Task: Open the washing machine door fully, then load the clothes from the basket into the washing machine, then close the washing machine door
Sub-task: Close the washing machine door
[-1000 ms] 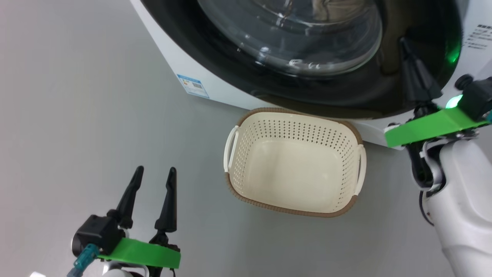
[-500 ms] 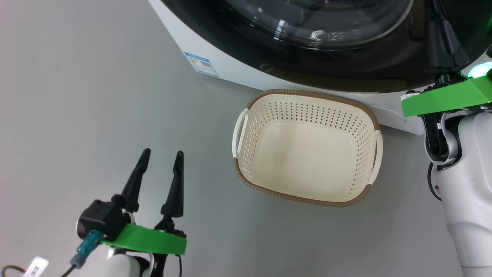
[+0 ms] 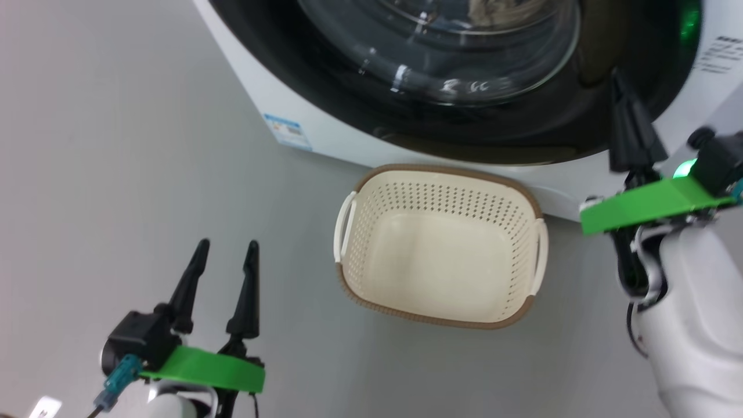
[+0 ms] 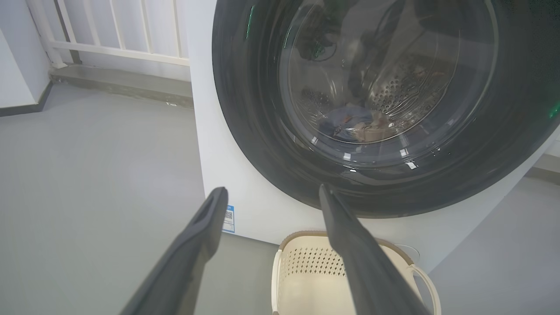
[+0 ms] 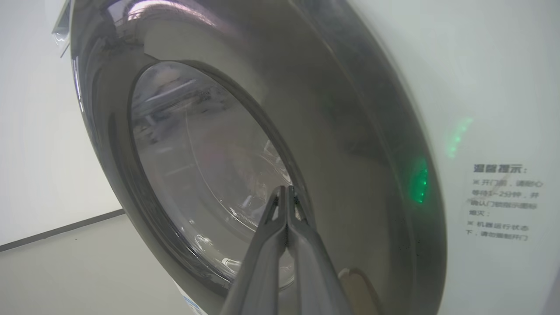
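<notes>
**Door closed, clothes inside**

The washing machine door [image 3: 441, 58] sits shut behind the basket [image 3: 441, 171], the clothes [image 4: 354, 124] behind its glass. Our left gripper [image 3: 227, 247], spread wide and empty, hangs over the floor [image 3: 116, 174] left of the basket. Our right gripper [image 3: 616, 78], pinched shut on nothing, points at the door's edge, right of the basket.

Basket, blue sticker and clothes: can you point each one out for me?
basket [image 3: 441, 273], head view, on its bare inner floor.
blue sticker [image 3: 287, 132], head view, on the middle of the label.
clothes [image 4: 350, 122], left wrist view, on the light blue garment.
</notes>
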Tool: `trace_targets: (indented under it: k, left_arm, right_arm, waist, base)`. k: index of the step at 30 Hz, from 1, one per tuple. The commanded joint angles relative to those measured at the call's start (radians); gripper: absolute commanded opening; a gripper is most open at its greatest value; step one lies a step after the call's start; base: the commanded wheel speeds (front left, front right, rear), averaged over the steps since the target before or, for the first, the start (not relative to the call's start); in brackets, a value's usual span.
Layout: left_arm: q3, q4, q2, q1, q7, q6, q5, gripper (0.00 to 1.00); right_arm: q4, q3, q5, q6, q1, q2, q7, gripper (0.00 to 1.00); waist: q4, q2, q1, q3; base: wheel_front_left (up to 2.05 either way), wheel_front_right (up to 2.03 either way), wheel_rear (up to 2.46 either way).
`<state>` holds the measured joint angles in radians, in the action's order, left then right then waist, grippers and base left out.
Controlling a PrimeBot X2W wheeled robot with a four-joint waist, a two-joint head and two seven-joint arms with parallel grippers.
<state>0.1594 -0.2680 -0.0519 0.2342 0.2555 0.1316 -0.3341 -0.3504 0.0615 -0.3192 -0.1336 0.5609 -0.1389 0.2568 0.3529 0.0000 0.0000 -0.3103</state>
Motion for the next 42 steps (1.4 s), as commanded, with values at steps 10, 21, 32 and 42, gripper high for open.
trace_targets:
  k: [10,21,32,42]
  left_arm:
    - [-0.082,-0.01,-0.074,-0.066,0.006,-0.001,0.008,1.0]
    - [-0.093,-0.028,-0.11,-0.096,0.006,-0.001,0.0,1.0]
    - [-0.103,-0.038,-0.139,-0.113,0.006,-0.001,-0.005,1.0]
    - [-0.122,-0.043,-0.149,-0.116,0.006,-0.001,0.003,1.0]
  right_arm:
    - [0.058,0.027,-0.034,0.003,-0.169,0.032,0.005,1.0]
    - [0.093,0.002,-0.043,0.003,-0.31,0.044,0.005,1.0]
    - [0.124,-0.019,-0.042,0.003,-0.411,0.06,0.005,1.0]
    - [0.143,-0.048,-0.032,0.003,-0.455,0.051,0.005,1.0]
  waist:
    - [-0.112,0.0,0.0,0.128]
    - [-0.174,0.0,0.0,0.205]
    - [-0.249,0.0,0.0,0.235]
    - [-0.318,0.0,0.0,0.241]
  base:
    - [0.0,0.0,0.0]
    - [0.0,0.0,0.0]
    - [0.0,0.0,0.0]
    - [0.0,0.0,0.0]
